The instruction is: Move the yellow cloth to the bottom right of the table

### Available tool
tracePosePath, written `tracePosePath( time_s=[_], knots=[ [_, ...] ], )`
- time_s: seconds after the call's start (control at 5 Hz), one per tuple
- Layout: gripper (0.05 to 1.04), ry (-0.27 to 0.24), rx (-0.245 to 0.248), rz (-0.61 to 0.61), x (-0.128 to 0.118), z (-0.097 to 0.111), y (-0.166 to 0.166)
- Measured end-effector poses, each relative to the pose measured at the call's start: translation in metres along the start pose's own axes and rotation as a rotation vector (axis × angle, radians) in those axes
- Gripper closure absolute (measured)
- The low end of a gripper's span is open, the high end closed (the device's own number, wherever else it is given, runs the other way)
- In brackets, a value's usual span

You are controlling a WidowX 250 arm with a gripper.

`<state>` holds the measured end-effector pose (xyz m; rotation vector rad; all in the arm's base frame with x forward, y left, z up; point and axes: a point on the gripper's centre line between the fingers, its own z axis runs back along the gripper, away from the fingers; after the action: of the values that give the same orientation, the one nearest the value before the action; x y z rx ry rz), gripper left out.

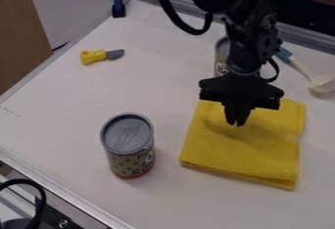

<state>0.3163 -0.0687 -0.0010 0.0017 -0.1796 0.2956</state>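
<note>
The black gripper (236, 123) hangs over the upper middle of the yellow cloth (245, 149), its two fingers together and pointing down. Folded into a rough square, the cloth lies flat on the right half of the table, slightly turned. No fold of it is seen raised between the fingertips. The gripper's wide body covers part of the cloth's far edge.
Left of the cloth stands a can with a grey lid (128, 145). Another can (222, 57) is partly hidden behind the arm. A yellow-handled toy knife (101, 56) lies at the upper left of the white table (78, 105), and a pale ladle (321, 82) at the right edge.
</note>
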Motion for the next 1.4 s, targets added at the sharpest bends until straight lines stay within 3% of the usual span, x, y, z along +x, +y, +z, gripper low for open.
tracePosePath(
  time_s=[0.4,0.8,1.2,1.4],
  knots=[
    [1.031,0.006,0.032,-0.006,-0.011,-0.017,-0.005],
    [1.031,0.031,-0.018,-0.007,-0.017,-0.019,-0.018],
    [1.031,0.036,-0.053,-0.072,-0.044,-0.016,-0.049],
    [1.031,0.046,-0.041,-0.083,-0.064,-0.013,-0.067]
  ],
)
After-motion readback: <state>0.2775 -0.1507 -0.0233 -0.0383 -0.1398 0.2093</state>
